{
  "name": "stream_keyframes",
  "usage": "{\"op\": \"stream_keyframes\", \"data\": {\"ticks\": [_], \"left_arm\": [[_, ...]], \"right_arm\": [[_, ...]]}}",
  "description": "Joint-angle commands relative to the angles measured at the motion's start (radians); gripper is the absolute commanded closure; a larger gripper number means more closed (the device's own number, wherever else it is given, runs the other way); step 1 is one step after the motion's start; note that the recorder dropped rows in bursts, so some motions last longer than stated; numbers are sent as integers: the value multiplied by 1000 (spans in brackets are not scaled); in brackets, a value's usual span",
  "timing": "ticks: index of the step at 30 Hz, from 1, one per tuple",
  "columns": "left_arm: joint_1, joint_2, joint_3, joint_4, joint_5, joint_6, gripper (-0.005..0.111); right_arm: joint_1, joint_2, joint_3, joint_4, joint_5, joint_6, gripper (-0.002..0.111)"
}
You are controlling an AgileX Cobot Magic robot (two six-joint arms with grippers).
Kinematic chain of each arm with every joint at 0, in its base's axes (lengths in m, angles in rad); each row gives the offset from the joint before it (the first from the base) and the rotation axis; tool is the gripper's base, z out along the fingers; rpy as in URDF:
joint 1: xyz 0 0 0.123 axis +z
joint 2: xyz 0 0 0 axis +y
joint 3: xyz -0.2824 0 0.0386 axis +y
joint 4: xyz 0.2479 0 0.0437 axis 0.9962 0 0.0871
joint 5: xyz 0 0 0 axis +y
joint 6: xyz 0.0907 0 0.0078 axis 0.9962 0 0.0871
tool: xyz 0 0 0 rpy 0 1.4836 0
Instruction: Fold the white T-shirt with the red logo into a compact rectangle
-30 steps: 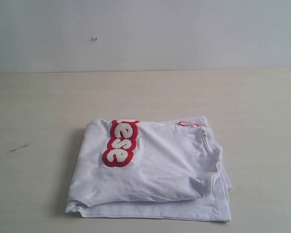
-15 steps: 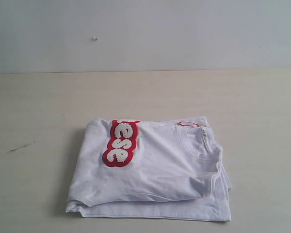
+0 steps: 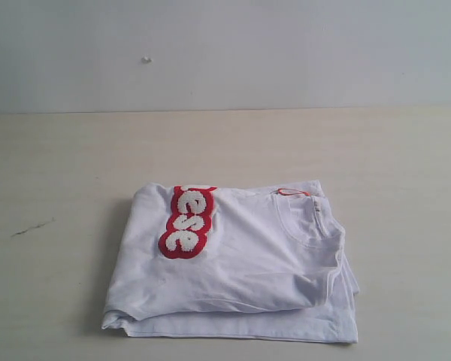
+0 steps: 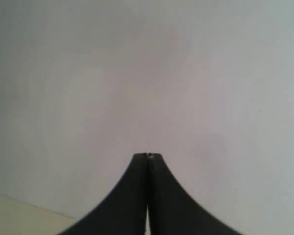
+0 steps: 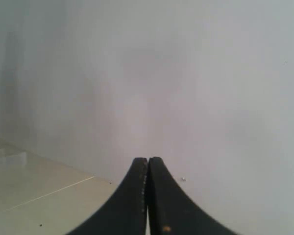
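- The left gripper (image 4: pixel 147 155) has its two dark fingers pressed together tip to tip, with nothing between them. It touches nothing and points at a plain pale wall.
- The right gripper (image 5: pixel 148 159) is likewise closed on itself, its fingers meeting along their length. It is empty and faces a pale wall above a light surface.
- Neither gripper shows in the exterior view, so both are away from the garment.
- The white T-shirt (image 3: pixel 248 263) lies folded on the table (image 3: pixel 60 165), in the near middle of the exterior view, as a rough rectangle in stacked layers.
- At the near edge a lower layer sticks out past the upper one, most of all at the near right corner.
- The top layer is fairly smooth, with soft wrinkles on the right side.
- The red logo (image 3: pixel 186 222) runs from near to far on the left part of the top layer. Only the fuzzy white letters "ese" show, and the strip disappears over the far fold.
- The ribbed collar (image 3: pixel 304 224) sits toward the far right, with the orange neck tag (image 3: pixel 292 192) at the far edge.
- Behind the table stands a grey wall (image 3: pixel 286 53).
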Motion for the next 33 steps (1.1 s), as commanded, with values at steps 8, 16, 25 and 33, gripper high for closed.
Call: {"op": "stream_keyframes", "data": {"ticks": [8,16,25,33], "left_arm": [[29,-4,240,63,-242,-6,107],[64,-4,265,65,-227,142,107],[69,-4,265,16,17,380,107],[69,-4,265,-106,193,505,107]], "right_arm": [[1,-3,5,0,1,1,108],[1,-3,5,0,1,-1,108],[1,-3,5,0,1,-1,108],[1,-3,5,0,1,1,108]]}}
